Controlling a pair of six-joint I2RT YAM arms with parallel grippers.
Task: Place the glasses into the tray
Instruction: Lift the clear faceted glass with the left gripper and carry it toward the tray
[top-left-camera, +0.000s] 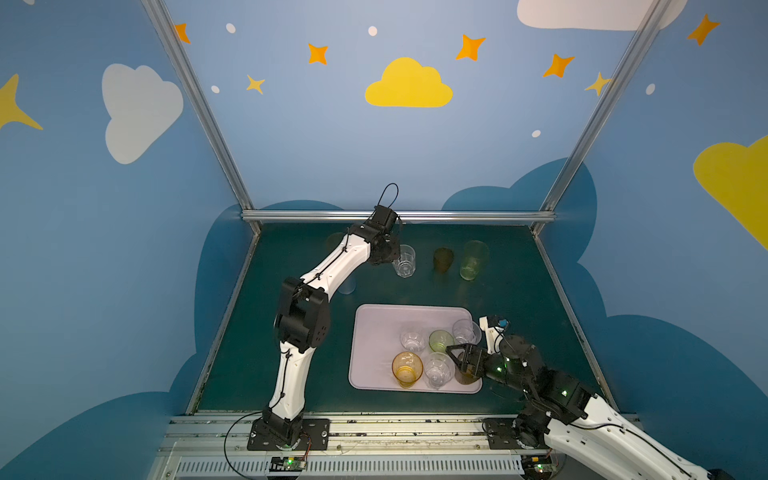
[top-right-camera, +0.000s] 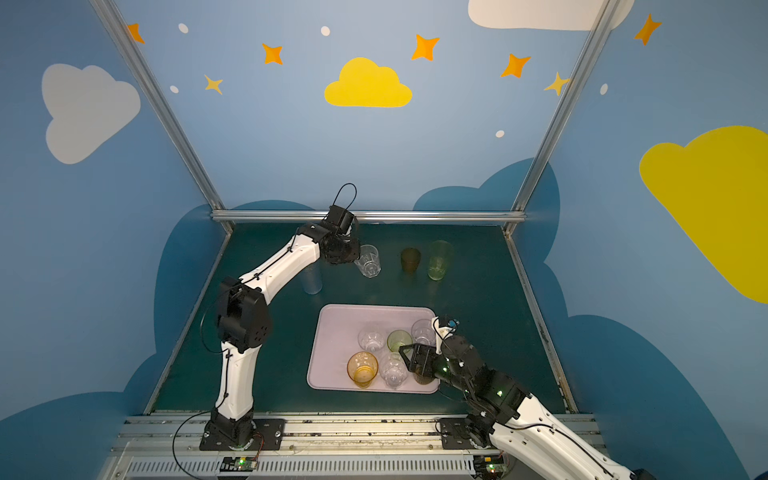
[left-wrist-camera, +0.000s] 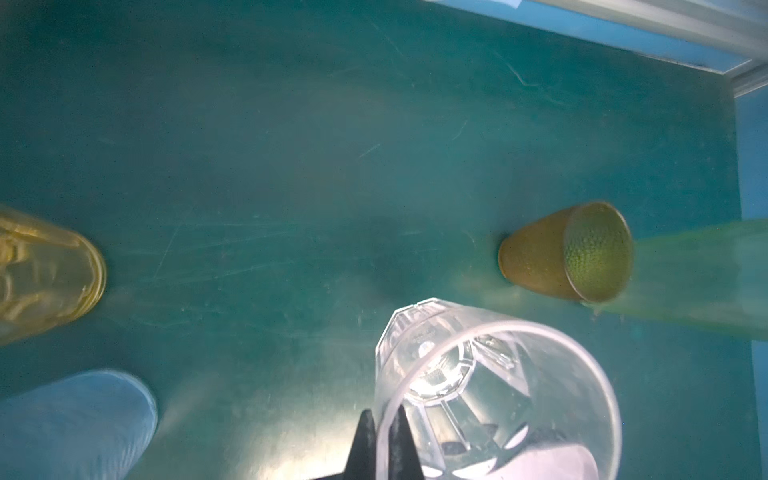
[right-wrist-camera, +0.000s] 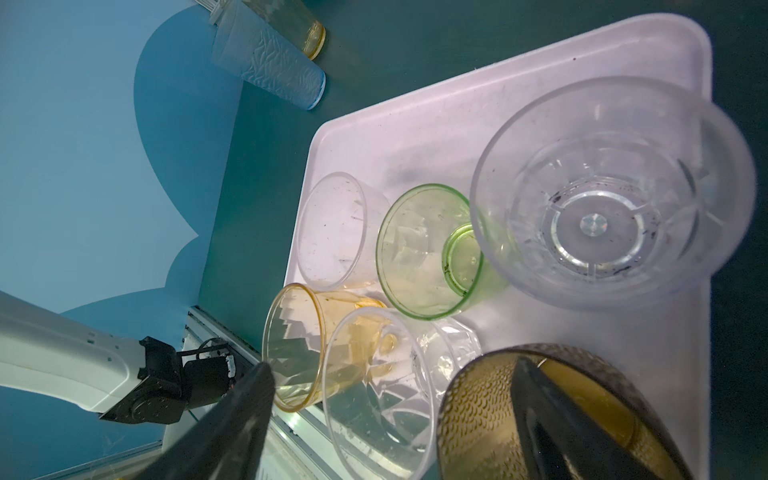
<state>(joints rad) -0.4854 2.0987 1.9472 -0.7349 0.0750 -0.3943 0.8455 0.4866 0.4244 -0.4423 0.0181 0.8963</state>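
At the back of the table my left gripper (top-left-camera: 394, 254) (left-wrist-camera: 384, 419) is shut on the rim of a clear faceted glass (top-left-camera: 404, 262) (top-right-camera: 368, 262) (left-wrist-camera: 478, 382), one finger inside and one outside. Whether that glass is off the table I cannot tell. The lilac tray (top-left-camera: 374, 332) (top-right-camera: 336, 332) (right-wrist-camera: 415, 124) holds several glasses: clear ones, a green one (top-left-camera: 440, 340) (right-wrist-camera: 424, 249), an amber one (top-left-camera: 407, 369) (right-wrist-camera: 299, 332) and a brown one (top-left-camera: 465, 377) (right-wrist-camera: 478, 407). My right gripper (top-left-camera: 461, 360) (right-wrist-camera: 392, 365) hangs open over the tray's near right corner, with one finger inside the brown glass.
On the table behind the tray stand a short brown glass (top-left-camera: 443, 259) (left-wrist-camera: 540, 257) and a tall green one (top-left-camera: 473, 259). A tall blue glass (top-left-camera: 347, 286) (right-wrist-camera: 270, 66) and a yellowish one (top-left-camera: 334, 241) (left-wrist-camera: 41, 270) stand by the left arm, partly hidden.
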